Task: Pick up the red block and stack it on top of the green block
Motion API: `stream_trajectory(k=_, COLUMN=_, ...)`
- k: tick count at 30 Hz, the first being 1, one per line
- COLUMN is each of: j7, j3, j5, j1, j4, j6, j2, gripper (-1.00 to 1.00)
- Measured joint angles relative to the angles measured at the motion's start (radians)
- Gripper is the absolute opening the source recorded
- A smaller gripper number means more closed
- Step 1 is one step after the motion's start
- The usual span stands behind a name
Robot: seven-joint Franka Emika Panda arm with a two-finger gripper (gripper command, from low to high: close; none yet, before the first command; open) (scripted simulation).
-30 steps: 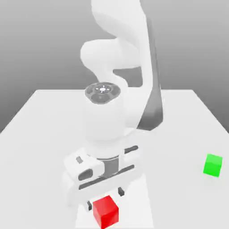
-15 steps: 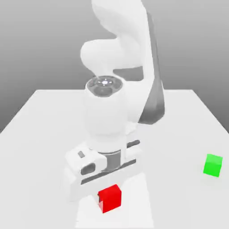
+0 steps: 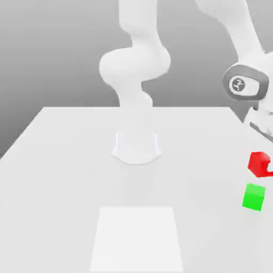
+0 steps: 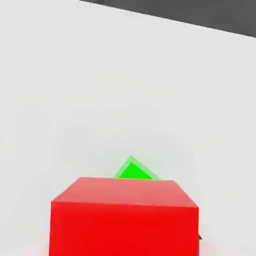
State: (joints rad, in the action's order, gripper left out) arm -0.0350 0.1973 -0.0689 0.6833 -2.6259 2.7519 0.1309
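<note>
Clearly, the red block [image 3: 259,163] is carried in the air at the exterior view's right edge, just above the green block [image 3: 254,197] and apart from it. It is clamped in the pincer [image 3: 268,166], whose jaws are drawn narrow against two opposite faces. In the hand view the red block [image 4: 124,216] is seen close up, with a corner of the green block [image 4: 133,170] showing past its upper edge.

Both blocks are judged to be rigid and light: small cubes with flat, smooth, unmarked faces and sharp edges. Such plain faces may be slippery, so a hold across the middle of two parallel sides is thought safest, and nothing suggests fragility. The surface [image 3: 64,176] is seen as flat, pale and matte, with a lighter square patch [image 3: 137,238] marked near its front.
</note>
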Motion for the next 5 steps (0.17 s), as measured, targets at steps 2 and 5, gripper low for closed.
stream_trajectory(k=2, j7=0.025, j3=-0.019, j5=-0.035, j1=0.011, j4=0.003, j6=0.055, j2=0.059, gripper=1.00)
stream_trajectory(k=5, j7=0.025, j3=-0.019, j5=-0.035, j1=0.011, j4=0.003, j6=0.055, j2=0.059, gripper=1.00)
